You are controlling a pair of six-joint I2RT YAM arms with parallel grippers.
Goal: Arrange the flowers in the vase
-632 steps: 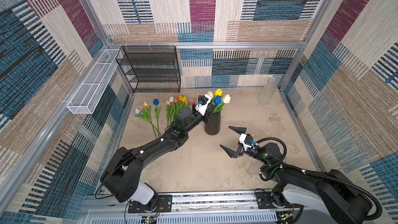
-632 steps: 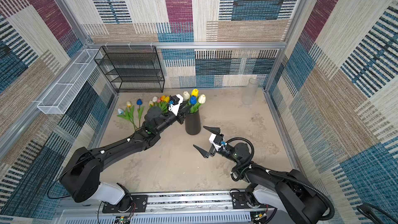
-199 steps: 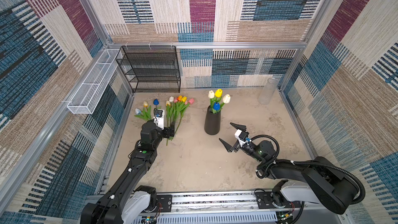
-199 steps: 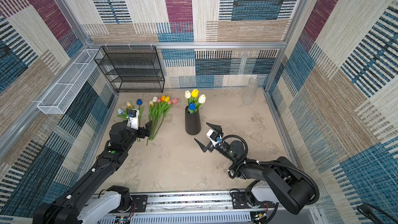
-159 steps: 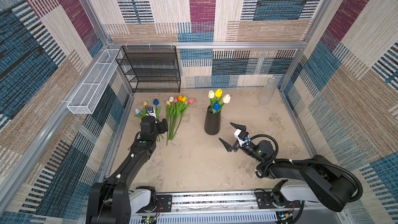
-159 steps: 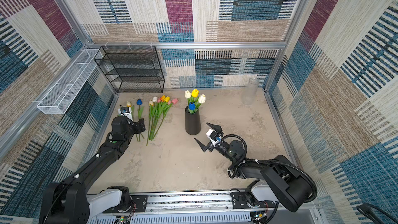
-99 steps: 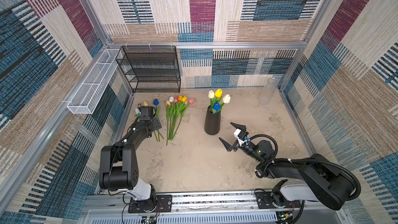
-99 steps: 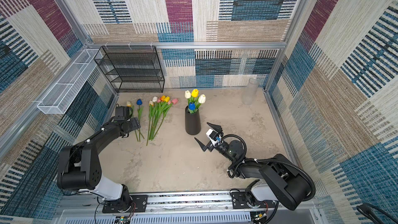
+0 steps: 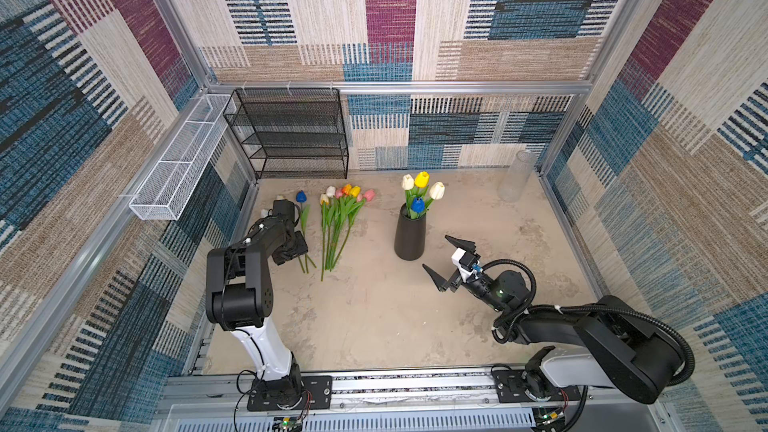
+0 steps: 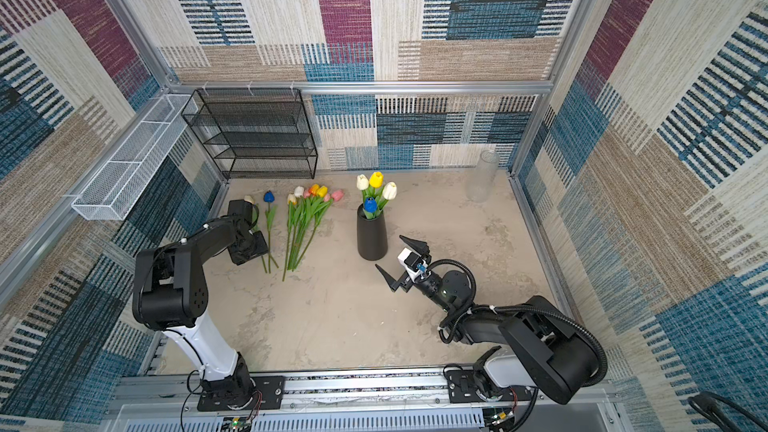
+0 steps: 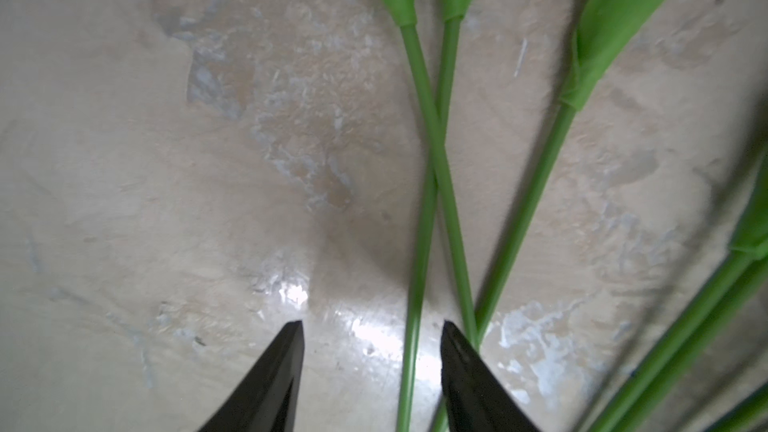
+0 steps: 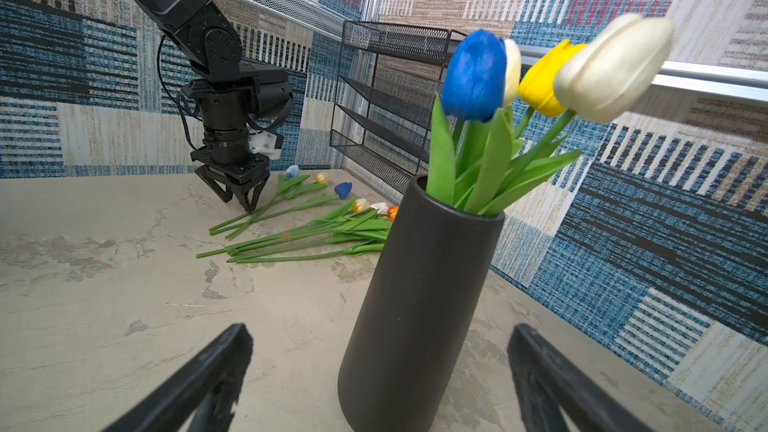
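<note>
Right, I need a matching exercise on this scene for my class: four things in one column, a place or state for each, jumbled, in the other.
1 tall black tapered vase
2 clear glass jar
3 black wire-mesh shelf rack
4 right pincer

a rear right corner
b holds four tulips
c open, empty, near the vase
d rear left

Pairs: 1-b, 2-a, 3-d, 4-c

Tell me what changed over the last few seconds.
The left claw pulled back from the vase, swung left and dropped onto the loose stems; its jaws have opened wider around one, not yet gripping. The right claw edged nearer the vase, open. Vase, its four tulips and the bundle stayed put.
</note>
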